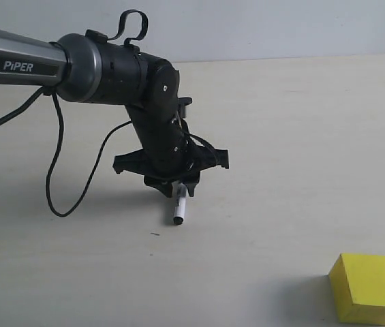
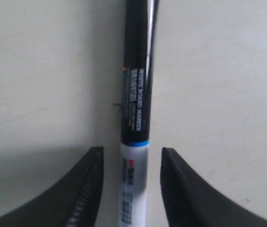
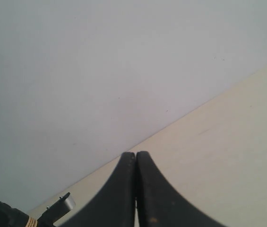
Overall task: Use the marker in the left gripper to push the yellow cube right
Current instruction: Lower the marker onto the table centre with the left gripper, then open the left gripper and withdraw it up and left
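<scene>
On my feed I see a cream table [image 1: 301, 116] running back to a pale grey wall [image 1: 281, 27]. 1 small dark mark [image 1: 155, 234] sits on the tabletop, left of the middle in the exterior view. The surface looks matte, with soft shadows across it.

Pale cream tabletop [image 1: 294, 136], plain grey-white wall [image 1: 281, 27] behind, soft even light

Cube [image 1: 369, 289] bright yellow; marker [image 1: 178, 207] black, white, blue ring; table [image 1: 294, 122] cream.
</scene>
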